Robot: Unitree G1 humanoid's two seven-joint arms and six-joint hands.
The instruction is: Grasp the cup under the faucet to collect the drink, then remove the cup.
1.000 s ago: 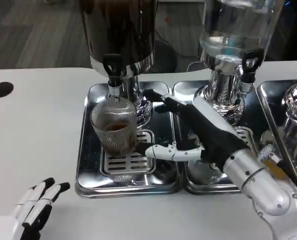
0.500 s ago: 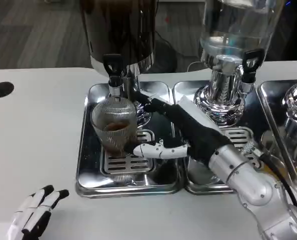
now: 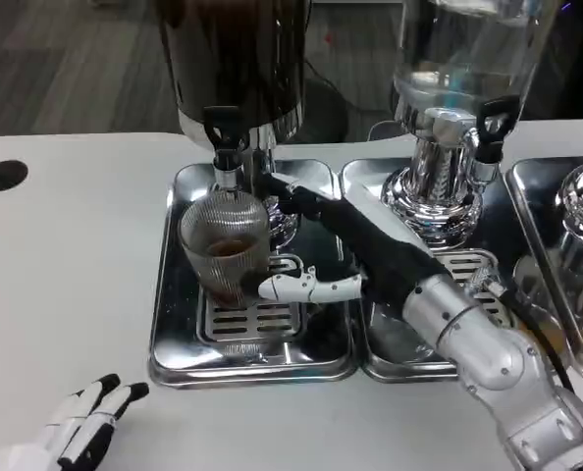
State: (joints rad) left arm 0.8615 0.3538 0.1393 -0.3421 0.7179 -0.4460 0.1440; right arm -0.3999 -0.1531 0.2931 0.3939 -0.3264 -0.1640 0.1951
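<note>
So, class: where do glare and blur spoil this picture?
Head view: glare streaks the steel drip tray and the chrome base of the clear dispenser; the dark dispenser is nearly featureless; the ribbed cup and right hand look soft.

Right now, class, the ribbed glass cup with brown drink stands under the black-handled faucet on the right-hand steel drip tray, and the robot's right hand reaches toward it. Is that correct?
One detail is wrong. The head view shows the ribbed glass cup on the left-hand steel drip tray, under the black-handled faucet. The right hand does reach toward it.
</note>
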